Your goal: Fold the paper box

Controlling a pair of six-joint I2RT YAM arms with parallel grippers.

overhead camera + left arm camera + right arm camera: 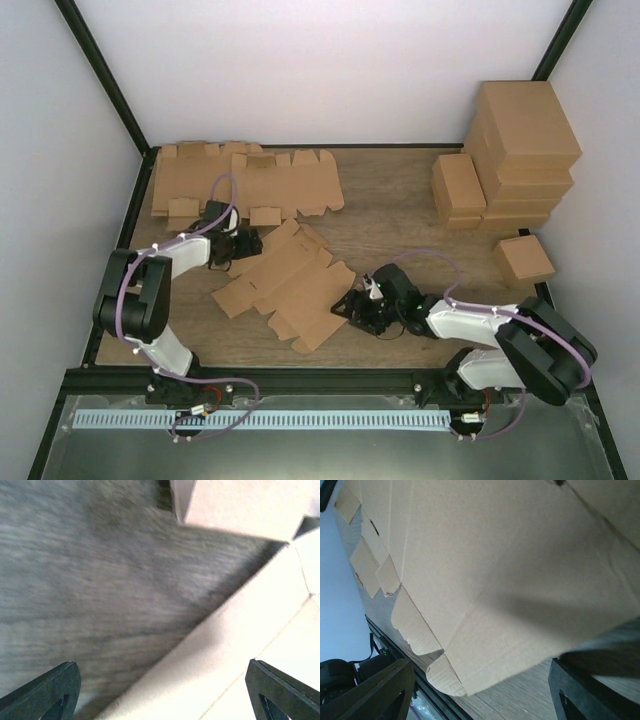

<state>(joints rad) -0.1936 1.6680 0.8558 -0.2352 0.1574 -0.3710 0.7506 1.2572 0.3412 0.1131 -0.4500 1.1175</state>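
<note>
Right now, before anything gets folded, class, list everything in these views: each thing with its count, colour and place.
paper box: one, brown, flat and unfolded, mid-table between the grippers
flat cardboard blanks: a pile, count unclear, brown, back left
folded cardboard boxes: several, brown, stacked back right
small folded box: one, brown, apart from the stack, near the right arm
table: one, brown wood
left arm, right arm: white and black, near edge
left gripper: black, open, at the paper box's left end
right gripper: black, open, at its right end
</note>
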